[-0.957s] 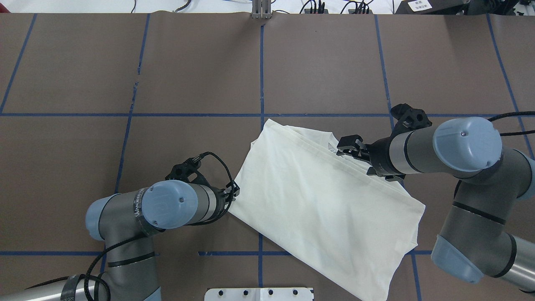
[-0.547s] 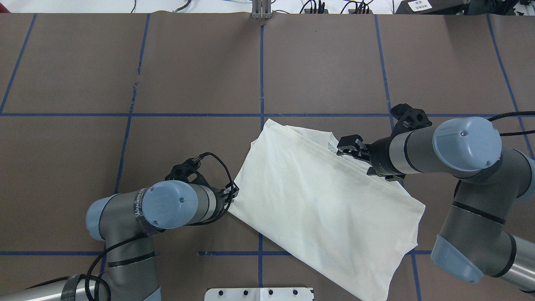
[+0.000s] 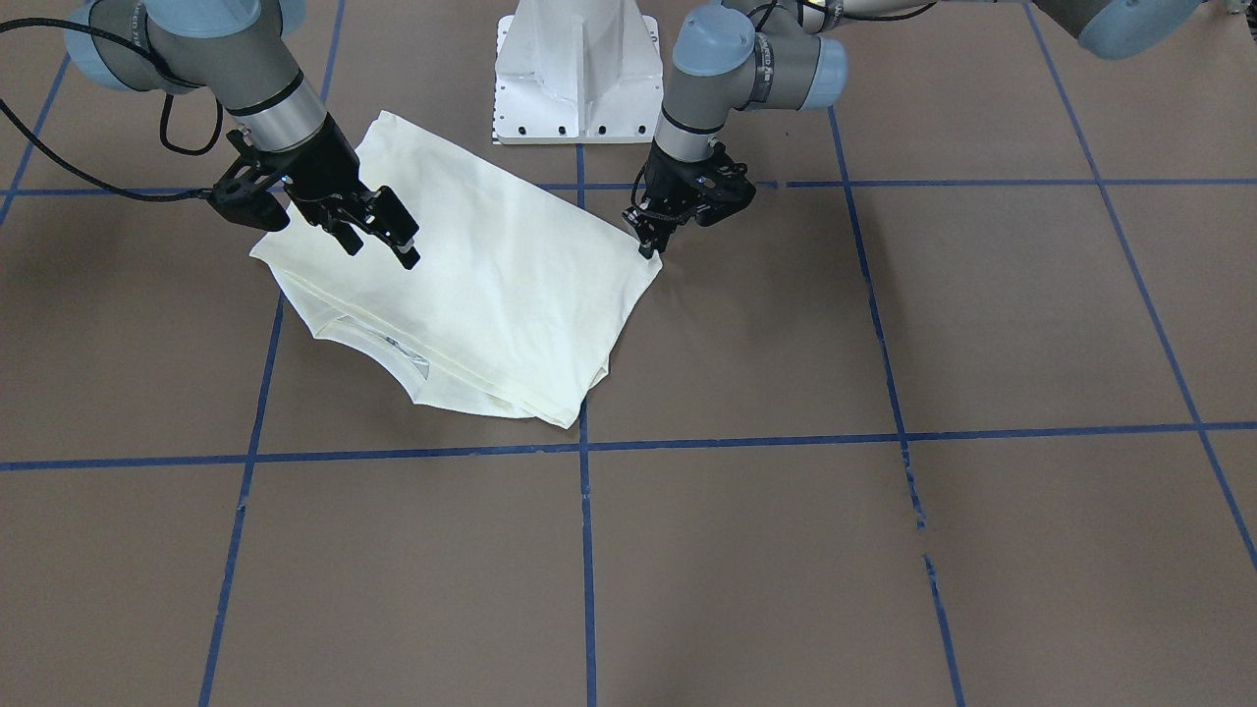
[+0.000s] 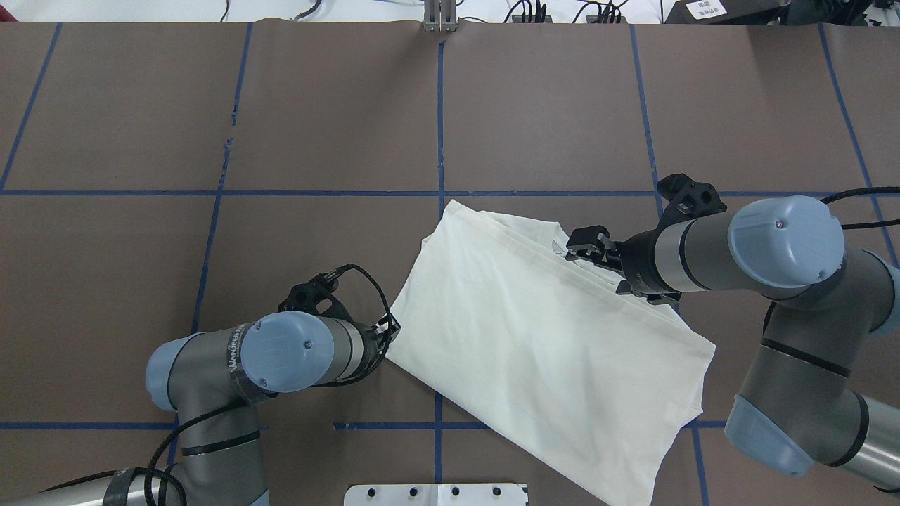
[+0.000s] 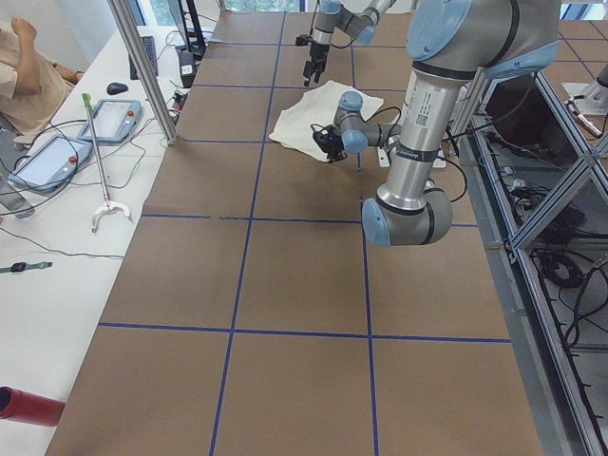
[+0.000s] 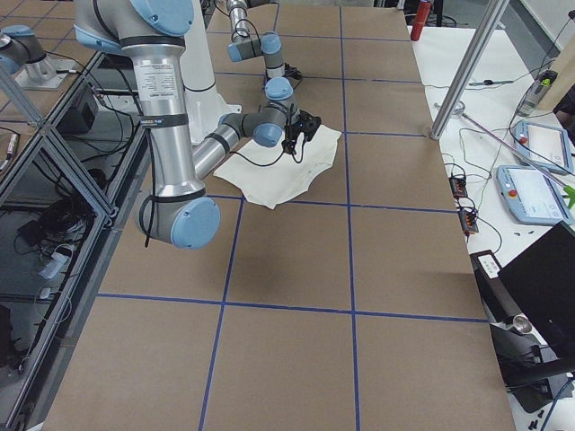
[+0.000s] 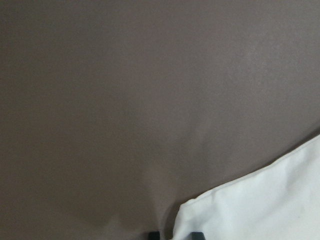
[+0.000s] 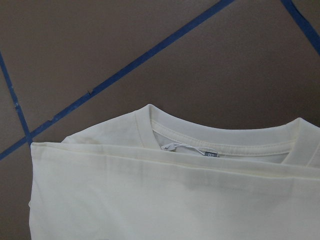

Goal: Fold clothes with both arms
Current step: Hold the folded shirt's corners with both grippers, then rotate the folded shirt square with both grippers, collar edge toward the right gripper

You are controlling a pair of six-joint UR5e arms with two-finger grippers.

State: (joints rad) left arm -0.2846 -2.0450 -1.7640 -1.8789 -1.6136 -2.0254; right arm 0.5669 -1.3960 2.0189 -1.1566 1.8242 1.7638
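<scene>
The cream shirt (image 4: pixel 534 351) lies folded on the brown table, plain side up, and also shows in the front view (image 3: pixel 491 285). Its collar with the label (image 8: pixel 220 142) peeks out from under the top fold. My right gripper (image 4: pixel 580 247) hovers open over the fold edge by the collar, holding nothing (image 3: pixel 381 247). My left gripper (image 4: pixel 389 329) sits low at the shirt's left corner (image 3: pixel 648 245). In the left wrist view its two fingertips (image 7: pixel 155 234) stand slightly apart at the bottom edge, with the flat corner of the shirt (image 7: pixel 270 205) just ahead.
The white pedestal base (image 3: pixel 579 69) stands just behind the shirt. Blue tape lines (image 4: pixel 439 126) grid the table. A side bench with control pendants (image 5: pixel 57 157) and cables runs along the far edge, with a red cylinder (image 5: pixel 28 407) on it.
My left gripper has closed a little, still at the shirt's corner. The shirt and the right arm have not moved.
</scene>
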